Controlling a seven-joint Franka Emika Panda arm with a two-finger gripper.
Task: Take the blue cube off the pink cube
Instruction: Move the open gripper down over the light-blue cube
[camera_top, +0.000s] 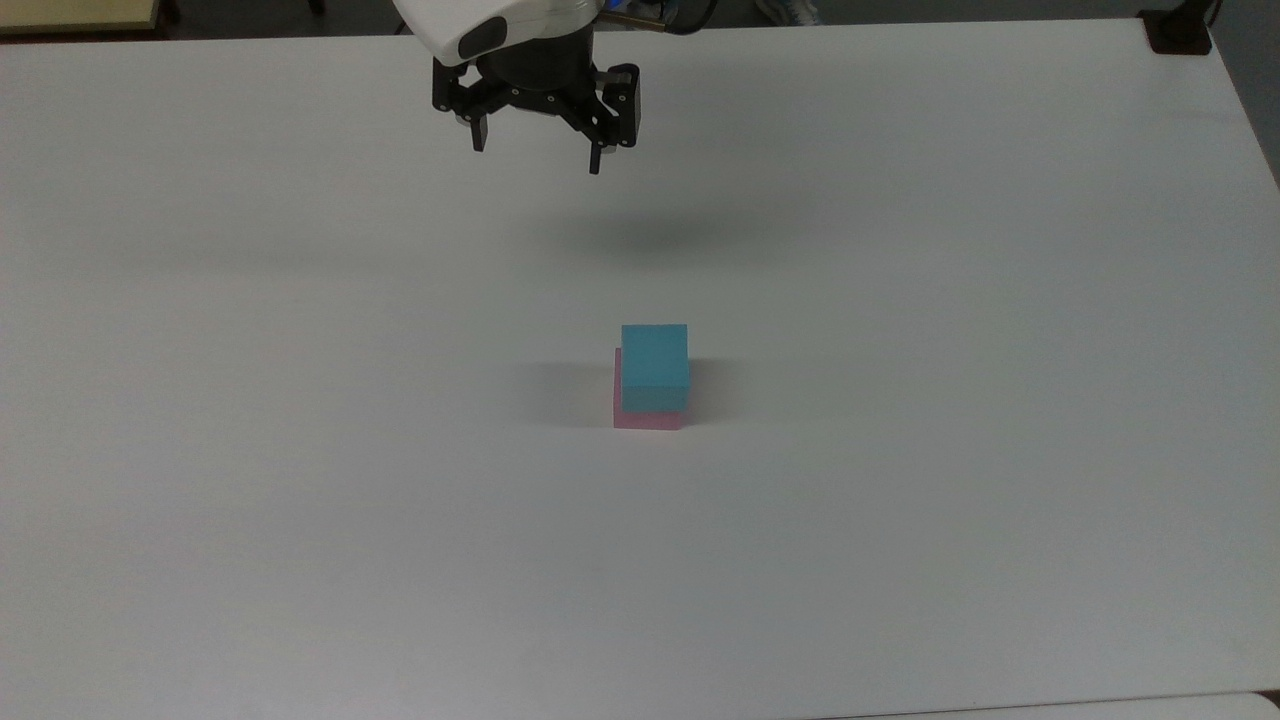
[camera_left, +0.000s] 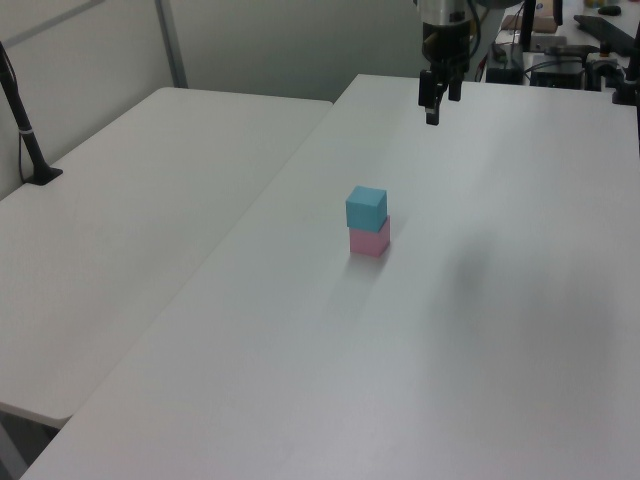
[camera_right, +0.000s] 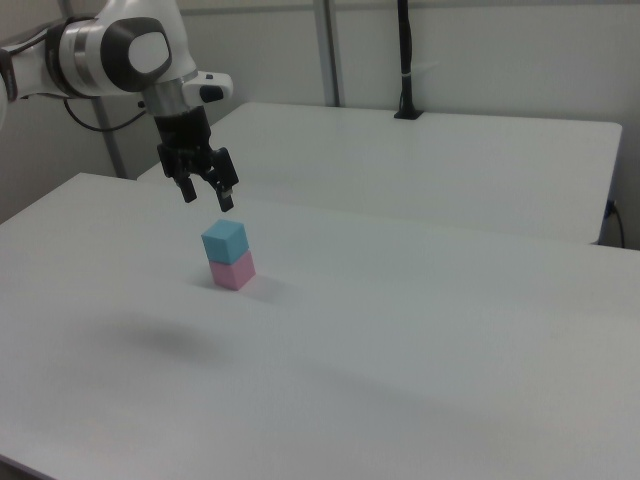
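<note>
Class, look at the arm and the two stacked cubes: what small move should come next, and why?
Probably bring the gripper across until it is above the blue cube. Its jaws are open and hold nothing, it hangs in the air off to one side of the stack, and the blue cube sits on the pink cube, untouched.

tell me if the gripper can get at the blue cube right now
Probably yes. The gripper hangs open above the table, apart from the stack, and the blue cube sits exposed on top of the pink cube with bare table all round it.
</note>
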